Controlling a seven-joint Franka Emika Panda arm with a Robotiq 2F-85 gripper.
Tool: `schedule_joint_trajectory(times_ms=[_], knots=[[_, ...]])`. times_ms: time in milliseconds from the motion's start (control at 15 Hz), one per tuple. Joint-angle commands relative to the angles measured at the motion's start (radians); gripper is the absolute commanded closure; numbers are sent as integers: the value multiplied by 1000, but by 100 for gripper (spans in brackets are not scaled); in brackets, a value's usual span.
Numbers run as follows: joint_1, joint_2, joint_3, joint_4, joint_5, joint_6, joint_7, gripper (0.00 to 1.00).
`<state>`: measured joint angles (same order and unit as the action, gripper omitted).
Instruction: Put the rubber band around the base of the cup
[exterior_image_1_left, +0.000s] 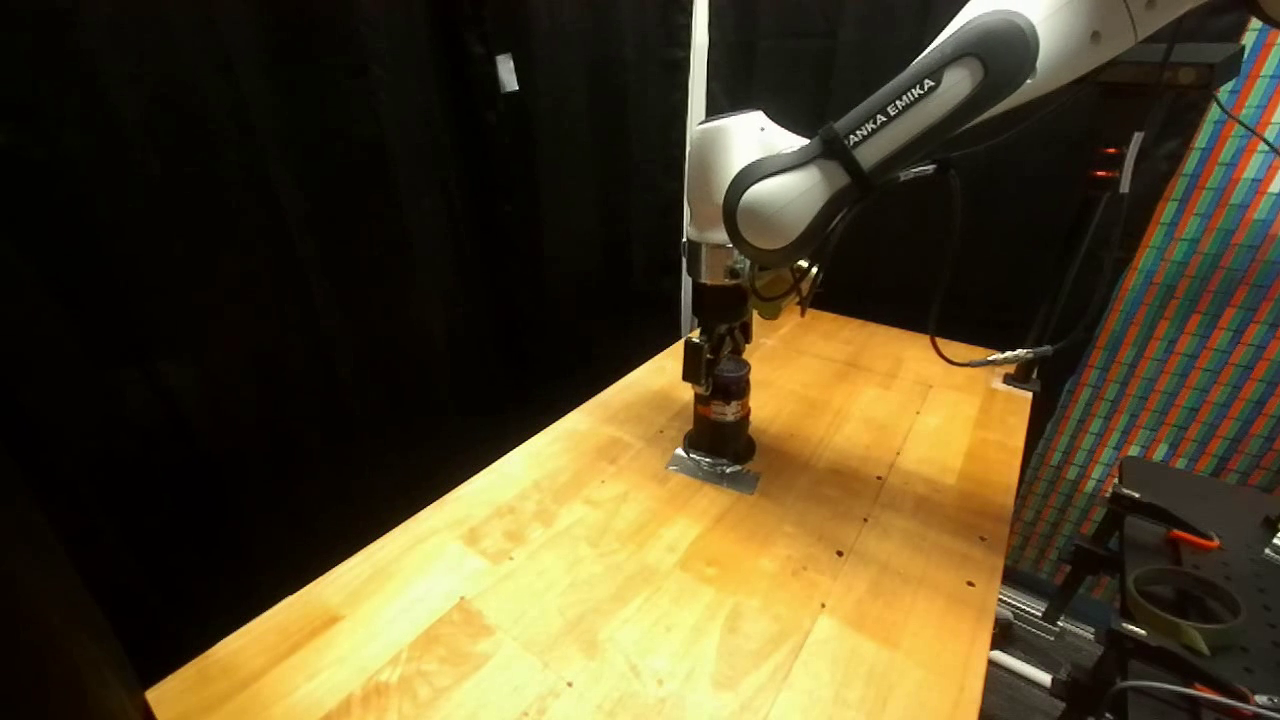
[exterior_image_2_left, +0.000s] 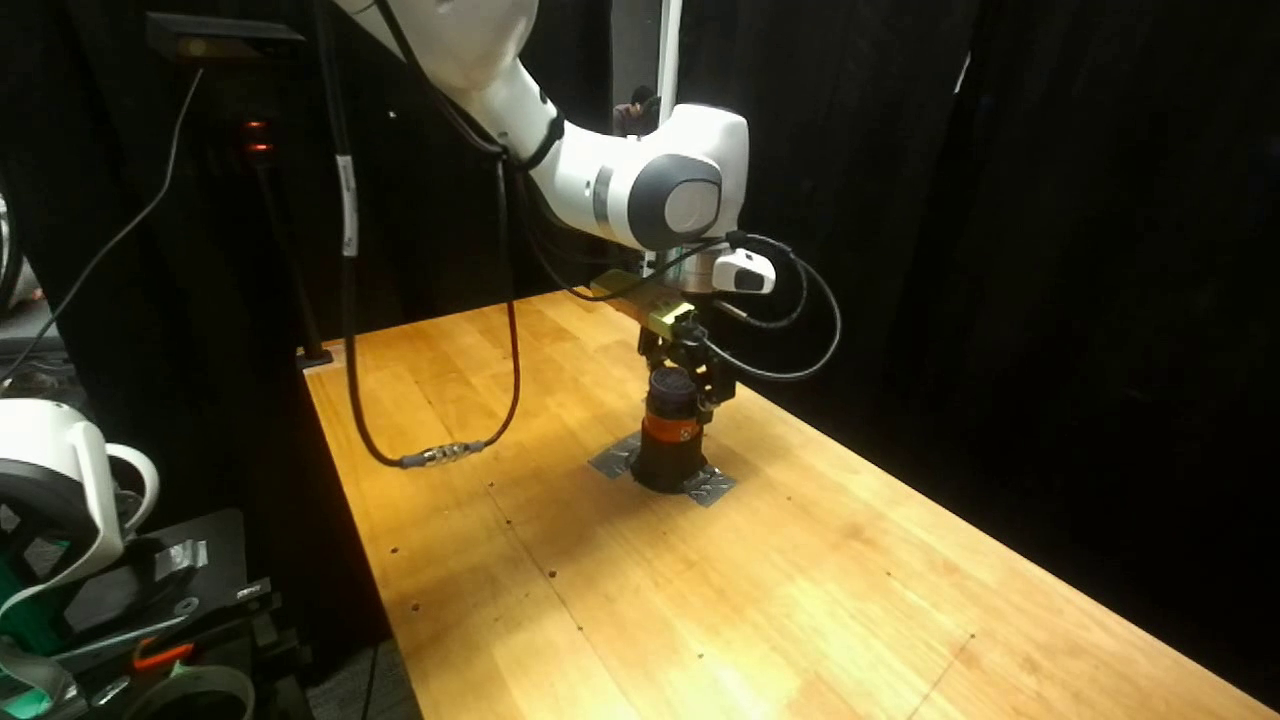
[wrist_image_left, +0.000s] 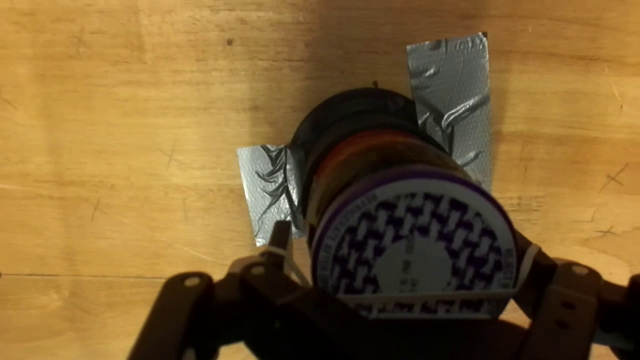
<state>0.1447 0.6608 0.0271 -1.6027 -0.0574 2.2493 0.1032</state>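
Note:
The cup is a dark cylinder (exterior_image_1_left: 722, 410) with an orange band, upright on the wooden table, also in an exterior view (exterior_image_2_left: 672, 432). In the wrist view its patterned purple-and-white top (wrist_image_left: 412, 265) faces the camera. My gripper (wrist_image_left: 406, 246) is open, its two fingers on either side of the cup's upper part. There is a gap at the left finger; at the right I cannot tell if it touches. A pale rubber band (wrist_image_left: 420, 296) is looped on both fingers, stretched between them, with one strand crossing over the cup's top. The band's other side is hidden.
Silver tape (wrist_image_left: 452, 85) holds the cup's wider black base to the wooden table (exterior_image_1_left: 640, 600); another piece (wrist_image_left: 267, 195) is on the other side. A cable (exterior_image_2_left: 515, 370) hangs from the arm over the table. A side cart (exterior_image_1_left: 1190, 560) holds tools and a tape roll.

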Motion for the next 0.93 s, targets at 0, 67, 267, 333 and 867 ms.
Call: schedule_joint_trajectory(times_ms=[0,67,267,333,867], knots=[[18,-42,-11,-42,-29,-28,16,0],[23,-60,-13,-65,-38,-17,21,0],[49,-139,-24,-168,-87,12,58,0],[55,-160,-23,-195,-100,13,69,0],[87,-383,-11,-538,-204,181,140,0]])
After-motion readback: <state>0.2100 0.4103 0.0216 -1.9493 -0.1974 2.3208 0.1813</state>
